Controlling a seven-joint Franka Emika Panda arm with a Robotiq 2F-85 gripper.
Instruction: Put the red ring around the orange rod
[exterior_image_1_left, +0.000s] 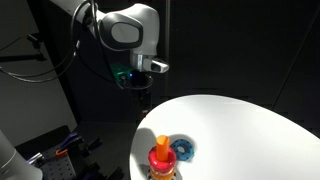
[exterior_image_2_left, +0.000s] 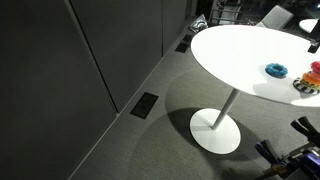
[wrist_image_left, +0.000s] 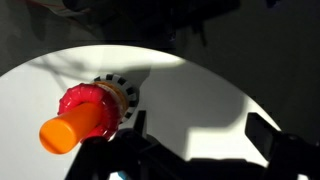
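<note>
The red ring (wrist_image_left: 90, 105) sits around the orange rod (wrist_image_left: 62, 132), on a yellow ring above its toothed black-and-white base (wrist_image_left: 120, 92). In an exterior view the rod (exterior_image_1_left: 163, 141) stands near the table's front edge with the red ring (exterior_image_1_left: 160, 155) on it. In an exterior view the red ring (exterior_image_2_left: 316, 68) shows at the right frame edge. My gripper (wrist_image_left: 200, 135) is open and empty, raised above the table and apart from the rod. In an exterior view it (exterior_image_1_left: 138, 85) hangs above the table's far left rim.
A blue ring (exterior_image_1_left: 181, 149) lies on the round white table (exterior_image_1_left: 245, 125) beside the rod; it also shows in an exterior view (exterior_image_2_left: 276, 69). The table (exterior_image_2_left: 230, 45) stands on a pedestal foot (exterior_image_2_left: 216, 131). Dark wall panels and a floor vent (exterior_image_2_left: 145, 105) are nearby.
</note>
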